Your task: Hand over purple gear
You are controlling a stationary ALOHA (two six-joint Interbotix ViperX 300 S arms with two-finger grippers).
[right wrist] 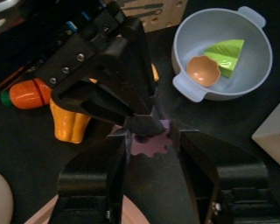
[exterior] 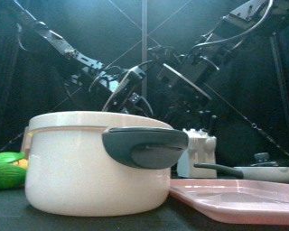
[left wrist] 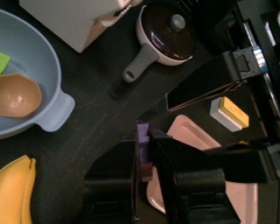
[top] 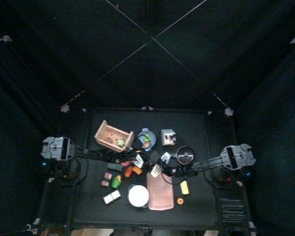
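Note:
The purple gear (right wrist: 150, 144) hangs above the table between the two arms. My right gripper (right wrist: 150, 133) is open around it, with a jaw on each side of its toothed rim. The left gripper (right wrist: 136, 121) reaches in from the other side, its tips at the gear's upper edge. In the left wrist view the gear (left wrist: 143, 144) shows edge-on as a thin purple strip between the jaws of my left gripper (left wrist: 136, 142). One of those jaws is against it and a dark gap remains on the other side.
Under the grippers lie a pale blue bowl (right wrist: 254, 39) holding an egg (right wrist: 202, 72) and a green piece, a small black saucepan (left wrist: 166, 31), a pink tray (left wrist: 199, 131), a banana (left wrist: 14, 188) and a carrot (right wrist: 31, 92). A big white pot (exterior: 87, 162) stands at the table's front.

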